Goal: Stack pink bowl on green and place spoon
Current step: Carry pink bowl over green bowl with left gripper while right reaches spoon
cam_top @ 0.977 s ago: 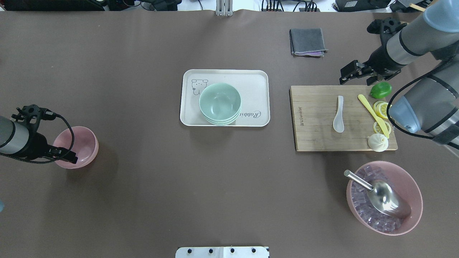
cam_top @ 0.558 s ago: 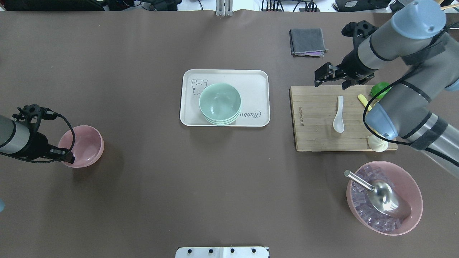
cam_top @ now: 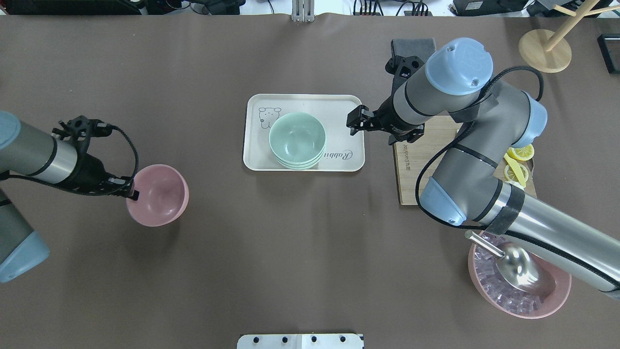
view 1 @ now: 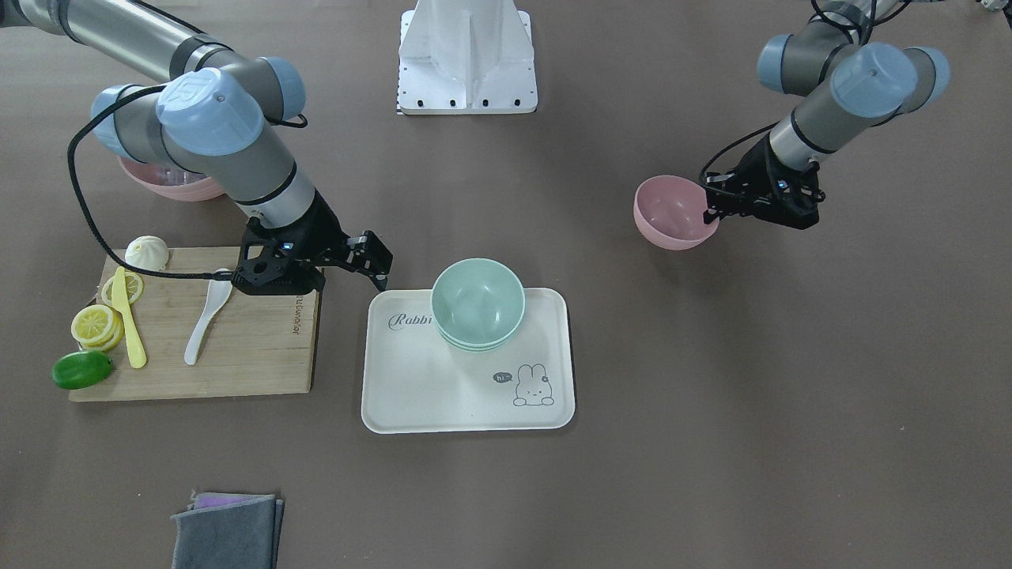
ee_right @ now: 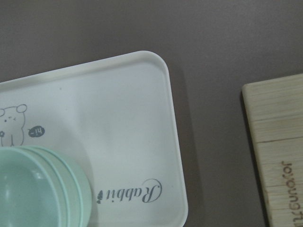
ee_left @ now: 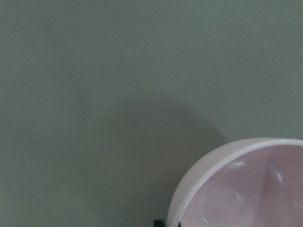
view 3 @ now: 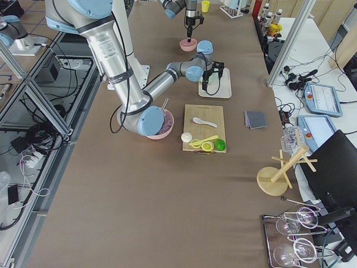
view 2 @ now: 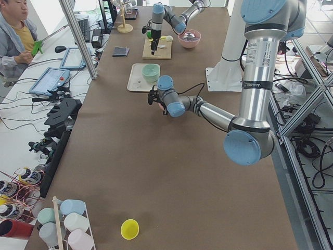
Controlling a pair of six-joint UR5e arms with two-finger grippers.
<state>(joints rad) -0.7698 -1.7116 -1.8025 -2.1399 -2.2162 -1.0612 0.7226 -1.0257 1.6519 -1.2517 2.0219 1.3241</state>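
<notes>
My left gripper (cam_top: 131,194) is shut on the near rim of the small pink bowl (cam_top: 160,195). It holds the bowl above the table, left of the tray; the bowl also shows in the left wrist view (ee_left: 246,189) and the front view (view 1: 672,212). The stacked green bowls (cam_top: 297,140) sit on the white tray (cam_top: 339,106). My right gripper (cam_top: 370,133) is open and empty, over the gap between the tray and the wooden board. The white spoon (view 1: 207,316) lies on the board; my right arm hides it in the overhead view.
The cutting board (view 1: 261,356) also carries lemon slices, a lime, a yellow knife and a bun. A large pink bowl of ice (cam_top: 518,291) with a metal scoop stands at the front right. A grey cloth (view 1: 225,529) lies beyond the board.
My left gripper has carried the pink bowl to the right, toward the tray. My right arm has swung left from beyond the board's far corner to the tray's right edge.
</notes>
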